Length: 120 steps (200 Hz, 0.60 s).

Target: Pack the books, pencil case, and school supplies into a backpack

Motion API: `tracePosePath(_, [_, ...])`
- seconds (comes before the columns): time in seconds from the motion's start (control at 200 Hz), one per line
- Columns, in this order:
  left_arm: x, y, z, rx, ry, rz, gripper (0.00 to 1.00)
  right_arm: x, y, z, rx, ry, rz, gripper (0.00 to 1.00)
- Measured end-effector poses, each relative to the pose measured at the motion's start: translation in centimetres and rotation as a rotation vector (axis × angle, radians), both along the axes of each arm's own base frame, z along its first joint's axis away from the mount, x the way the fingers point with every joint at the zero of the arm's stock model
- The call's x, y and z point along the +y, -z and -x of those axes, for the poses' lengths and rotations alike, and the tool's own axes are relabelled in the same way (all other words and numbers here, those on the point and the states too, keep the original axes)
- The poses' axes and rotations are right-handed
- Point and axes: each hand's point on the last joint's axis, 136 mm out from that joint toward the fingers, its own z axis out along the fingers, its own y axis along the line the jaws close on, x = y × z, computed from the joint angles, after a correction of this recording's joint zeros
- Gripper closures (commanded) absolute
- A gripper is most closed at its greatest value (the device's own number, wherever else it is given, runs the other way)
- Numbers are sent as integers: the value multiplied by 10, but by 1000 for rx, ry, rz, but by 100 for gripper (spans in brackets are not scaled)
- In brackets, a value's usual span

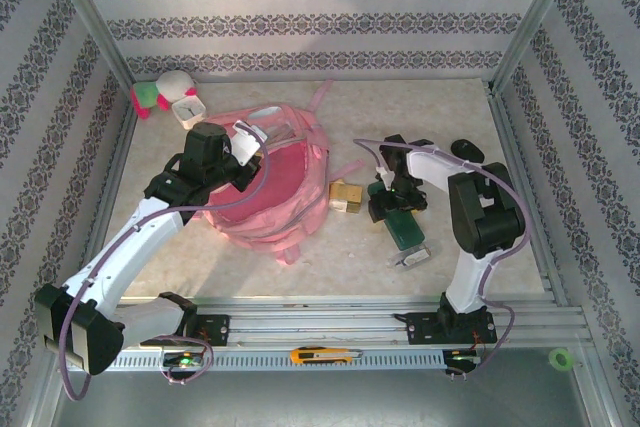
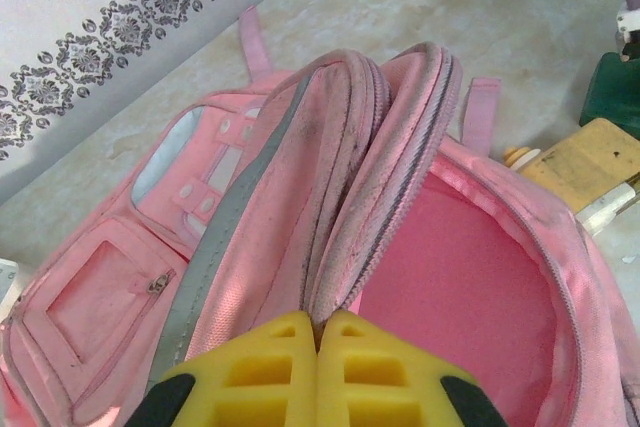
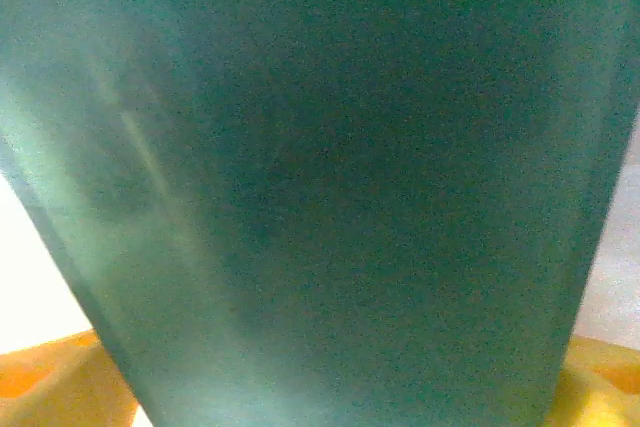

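Pencil case: dark green, long and narrow, flat on the table right of the backpack, just past the gold-tan boxes. Long axis runs far to near, near end swung slightly right, a separate small pale object by that end. Looks rigid, smooth-skinned, probably light and a bit slippery; best taken across the narrow width near mid-length so it won't pivot. Right gripper sits over its far half; yellow fingers apart, one each side of the green face. Can't tell if they're pressing. Left gripper is together, pinching the backpack's zip flap, mouth held open.
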Motion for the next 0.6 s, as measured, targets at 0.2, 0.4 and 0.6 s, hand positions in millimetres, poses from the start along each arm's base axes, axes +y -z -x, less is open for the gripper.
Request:
tracePosePath(0.2, [0,-4,2,-6,-3,15,100,-4,-1,-1,-5,3,23,38])
tracePosePath(0.4, [-1,-8,8,5,-3,43,100,-4,-37,-6,-138,0,4,40])
tracePosePath(0.6, [-4,-11,20,60,10,85,100,31,-154,-6,-547,-185,-136,40])
